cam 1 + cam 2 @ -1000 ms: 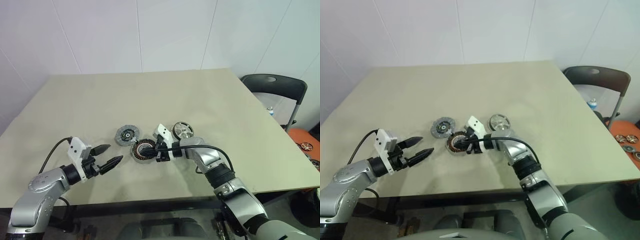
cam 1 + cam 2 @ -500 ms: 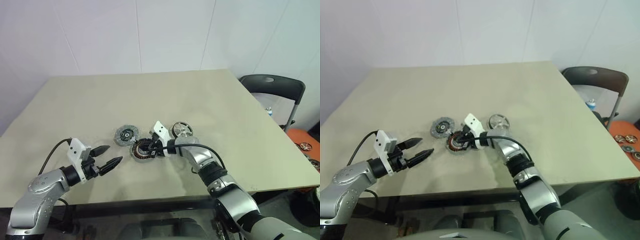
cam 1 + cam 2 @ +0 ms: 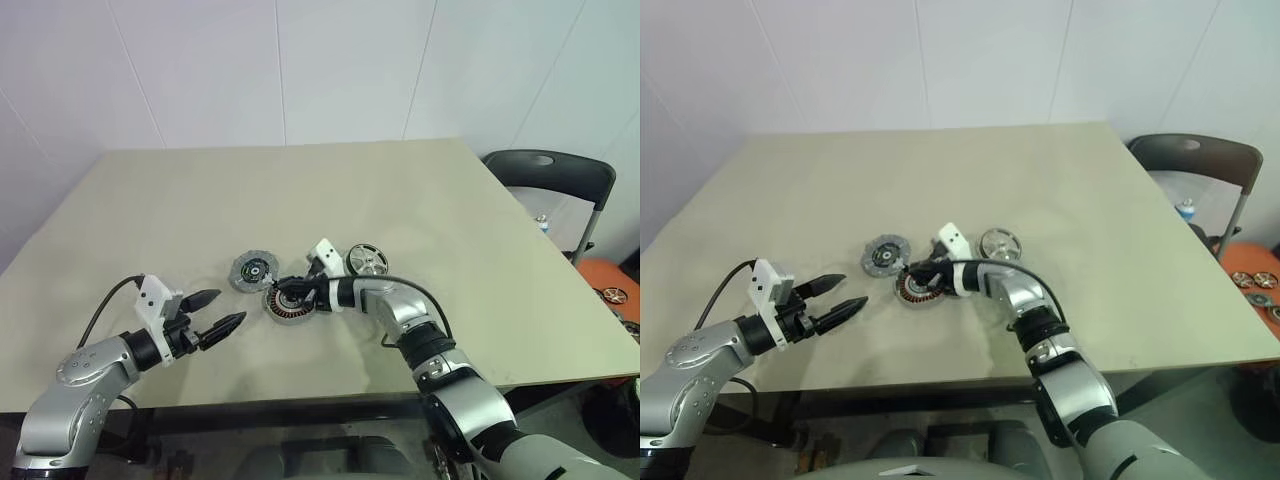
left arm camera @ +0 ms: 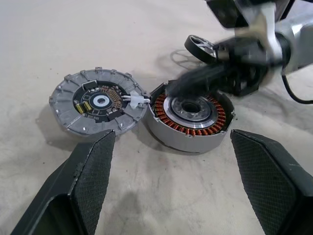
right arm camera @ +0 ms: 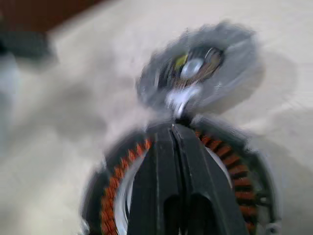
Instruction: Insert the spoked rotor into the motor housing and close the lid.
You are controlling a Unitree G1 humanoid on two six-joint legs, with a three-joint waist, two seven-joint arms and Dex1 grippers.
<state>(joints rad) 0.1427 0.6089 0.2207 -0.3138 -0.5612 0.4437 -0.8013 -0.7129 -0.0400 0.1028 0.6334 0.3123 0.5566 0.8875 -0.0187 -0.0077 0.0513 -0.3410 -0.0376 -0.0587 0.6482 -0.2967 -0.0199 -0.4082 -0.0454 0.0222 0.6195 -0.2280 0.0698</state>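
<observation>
The motor housing, a shallow cup with copper windings, lies near the middle of the table. Touching its left side lies the lid, a flat grey disc with a dark centre. The spoked rotor, shiny with a black rim, stands to the housing's right. My right gripper is shut with nothing in it and points left, low over the housing's top; its fingers end near the rim that faces the lid. My left gripper hangs open left of the housing, apart from it.
The beige table has wide bare room behind and to both sides of the parts. A dark chair stands past the right edge. An orange bin with metal discs sits on the floor at far right.
My right gripper has slid left across the housing toward the lid and rolled at the wrist. The left arm and the three parts have stayed put.
</observation>
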